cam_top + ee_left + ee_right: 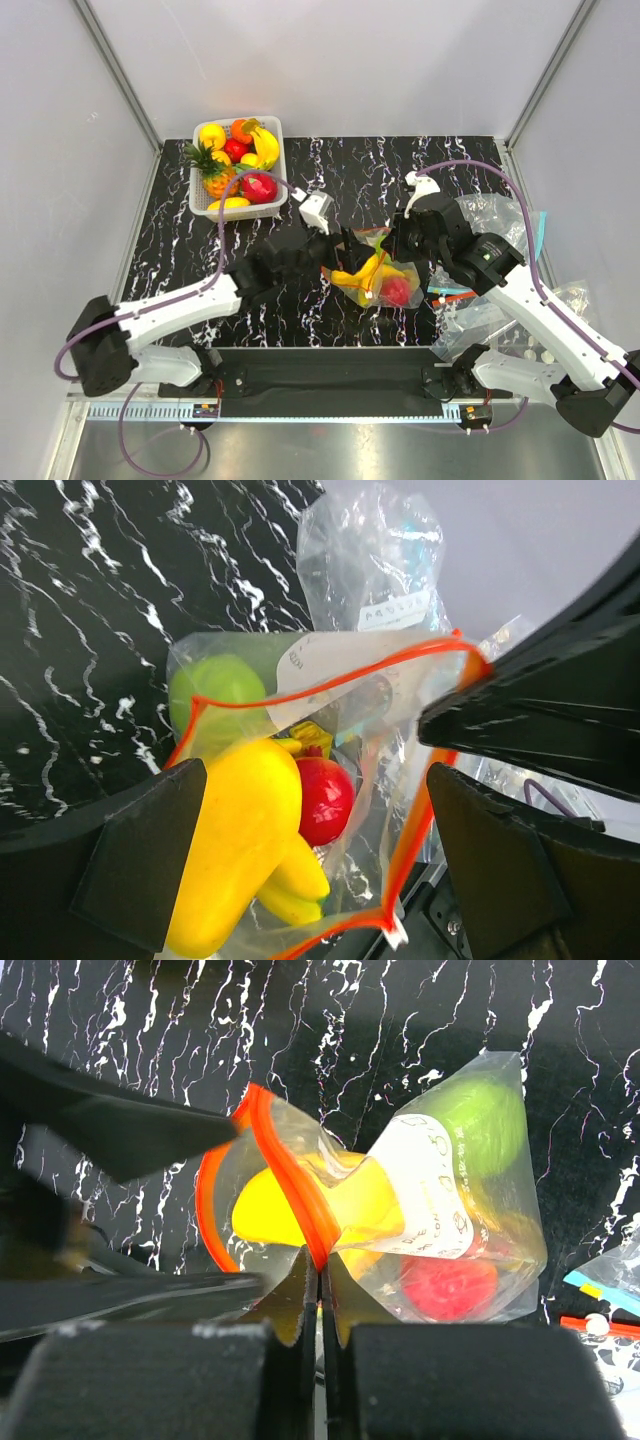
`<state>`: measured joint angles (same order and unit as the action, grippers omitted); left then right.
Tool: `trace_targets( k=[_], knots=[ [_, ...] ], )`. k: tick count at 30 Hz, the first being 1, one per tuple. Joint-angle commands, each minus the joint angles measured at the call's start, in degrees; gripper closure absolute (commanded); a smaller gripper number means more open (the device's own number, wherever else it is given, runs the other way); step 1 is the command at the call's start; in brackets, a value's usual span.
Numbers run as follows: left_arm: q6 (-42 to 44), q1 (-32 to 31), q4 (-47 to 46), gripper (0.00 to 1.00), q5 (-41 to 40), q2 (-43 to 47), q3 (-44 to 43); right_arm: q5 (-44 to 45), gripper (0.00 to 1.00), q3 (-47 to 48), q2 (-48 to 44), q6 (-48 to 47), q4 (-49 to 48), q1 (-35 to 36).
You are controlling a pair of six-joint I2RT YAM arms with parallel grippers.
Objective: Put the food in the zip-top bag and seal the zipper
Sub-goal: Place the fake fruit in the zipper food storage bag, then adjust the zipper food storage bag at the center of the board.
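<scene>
Left fingers [320, 825] spread wide, holding nothing, one each side of open mouth of zip-top bag [382, 275]. Right fingers [320, 1282] clenched on zipper [290, 1185], pinching orange-red strip. Bag sits mid-desk [170, 250], between both arms. I see yellow mango [245, 850] at mouth, red apple [325, 798] and green apple [212, 688] deeper inside. White basket [199, 195] of other fruit at far left. Spare clear bags [490, 215] by right arm.
</scene>
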<state>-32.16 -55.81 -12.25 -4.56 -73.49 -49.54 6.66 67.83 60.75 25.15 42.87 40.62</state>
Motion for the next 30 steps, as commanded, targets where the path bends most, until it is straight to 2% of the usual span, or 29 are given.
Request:
trace_targets(
  k=[1, 4, 8, 12, 14, 17, 21, 25, 30],
  knots=[
    [3.4, -0.3, 7.1, 0.01, -3.6, 5.5, -3.0, 1.7, 1.00, 2.7, -0.7, -0.2, -3.3, 0.1],
    [5.7, -0.2, 14.6, 0.01, -7.5, 9.2, -4.0, 1.9, 1.00, 2.7, -0.6, -0.1, -3.3, 0.1],
    [4.0, -0.1, 24.7, 0.01, -15.1, 12.1, -5.6, 2.1, 1.00, 2.8, -0.8, -0.2, -3.1, 0.1],
    [3.4, 1.4, 29.6, 0.01, -14.3, 14.5, -3.8, 2.5, 1.00, 2.7, -1.2, -0.2, -3.0, 0.1],
    [2.6, 2.4, 30.1, 0.01, -11.6, 15.6, -2.4, 2.4, 1.00, 2.7, -1.2, -0.2, -3.0, 0.1],
    [1.5, 3.4, 30.4, 0.08, -10.0, 16.4, 0.5, 2.4, 1.00, 2.7, -1.3, -0.1, -2.9, 0.1],
    [-0.1, 5.4, 28.3, 0.26, -7.5, 16.6, 4.9, 2.3, 1.00, 2.3, -1.4, 0.0, -3.1, 0.1],
    [-1.5, 6.9, 24.5, 0.31, -2.5, 16.1, 6.7, 2.2, 1.00, 1.9, -1.4, 0.0, -3.4, 0.0],
    [-1.9, 7.1, 21.9, 0.31, -0.5, 14.6, 6.2, 2.0, 1.00, 1.7, -1.5, 0.1, -3.6, 0.0]
  ],
)
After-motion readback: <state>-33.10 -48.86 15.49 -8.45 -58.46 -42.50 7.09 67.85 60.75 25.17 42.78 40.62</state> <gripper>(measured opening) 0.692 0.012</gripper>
